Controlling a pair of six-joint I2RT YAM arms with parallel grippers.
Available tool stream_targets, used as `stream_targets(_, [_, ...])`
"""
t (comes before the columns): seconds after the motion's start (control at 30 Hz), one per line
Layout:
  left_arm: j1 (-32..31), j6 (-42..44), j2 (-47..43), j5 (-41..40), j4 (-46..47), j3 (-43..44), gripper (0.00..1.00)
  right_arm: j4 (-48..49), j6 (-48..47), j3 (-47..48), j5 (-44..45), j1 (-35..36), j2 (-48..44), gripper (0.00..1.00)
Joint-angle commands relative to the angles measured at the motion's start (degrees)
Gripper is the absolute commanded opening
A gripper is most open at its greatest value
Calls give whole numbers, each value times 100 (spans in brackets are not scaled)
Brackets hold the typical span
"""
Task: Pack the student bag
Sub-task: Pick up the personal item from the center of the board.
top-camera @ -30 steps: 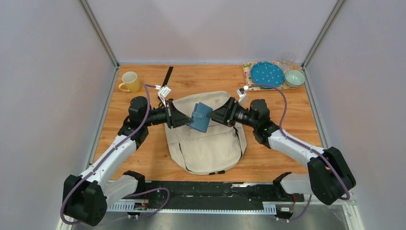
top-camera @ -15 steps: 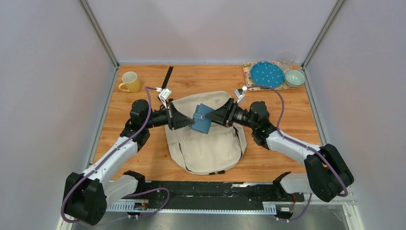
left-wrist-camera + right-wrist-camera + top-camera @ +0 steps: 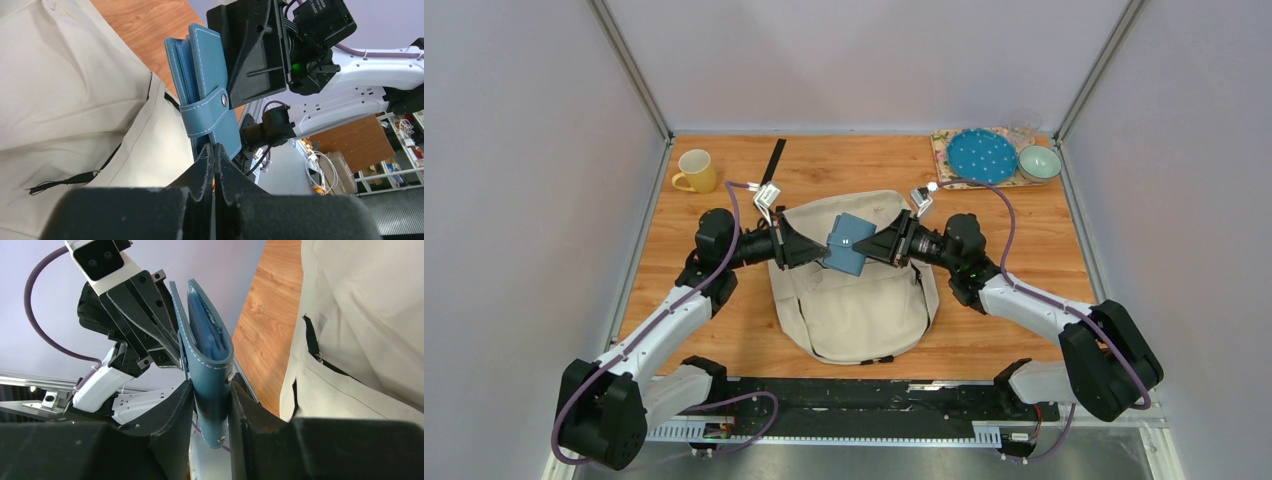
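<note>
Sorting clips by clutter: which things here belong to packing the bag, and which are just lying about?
Part of the job:
- bag
- blue wallet

Lying about:
- yellow mug
- black strip
- blue plate
- bowl
- glass
- placemat
</note>
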Motion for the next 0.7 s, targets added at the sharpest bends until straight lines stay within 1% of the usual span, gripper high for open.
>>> stream_targets(0.0, [-27, -27, -29, -57, 349, -53, 0, 234, -13, 20, -40, 36, -150, 26])
stream_targets(0.07, [-18, -35, -20, -75, 358, -80, 0, 199, -22, 2, -40, 45, -168, 20])
stream_targets(0.1, [-27, -53, 14, -75, 358, -71, 0, 199, -31, -15, -14, 36, -185, 13])
stream_targets(0.17, [-27, -62, 32, -58, 341, -45, 0, 172, -49, -24, -13, 45, -203, 6])
stream_targets(0.2, [-18, -44, 32, -66, 280, -36, 0, 155, -75, -7, -13, 36, -220, 0])
stream_targets(0.27, [-27, 35, 24, -110, 192, -10, 1, 41, -119, 19, -5, 36, -247, 0])
stream_targets(0.33, [-18, 131, -3, -154, 25, 25, 5, -82, -198, 54, 4, 36, -317, 0])
stream_targets(0.37, [-27, 158, -11, -180, -28, 43, 12, -152, -233, 72, 22, 45, -343, 0])
stream_targets(0.43, [-27, 228, -3, -190, -142, 69, 19, -328, -329, 98, 92, 45, -431, 0])
stream_targets(0.47, [-18, 228, -3, -190, -169, 78, 28, -381, -356, 99, 109, 45, -458, 0])
stream_targets(0.5, [-27, 246, 6, -198, -230, 87, 32, -425, -382, 99, 153, 54, -493, 0])
stream_targets(0.53, [-27, 281, -11, -216, -248, 87, 41, -504, -418, 81, 171, 36, -545, 0])
stream_targets(0.6, [-18, 299, -46, -242, -309, 87, 47, -644, -488, 90, 267, 45, -625, 0])
stream_targets(0.63, [-27, 351, -55, -260, -353, 96, 57, -845, -593, 90, 320, 45, -729, 0])
stream_targets(0.67, [-18, 404, -90, -338, -493, 105, 59, -995, -646, 81, 399, 45, -800, 0])
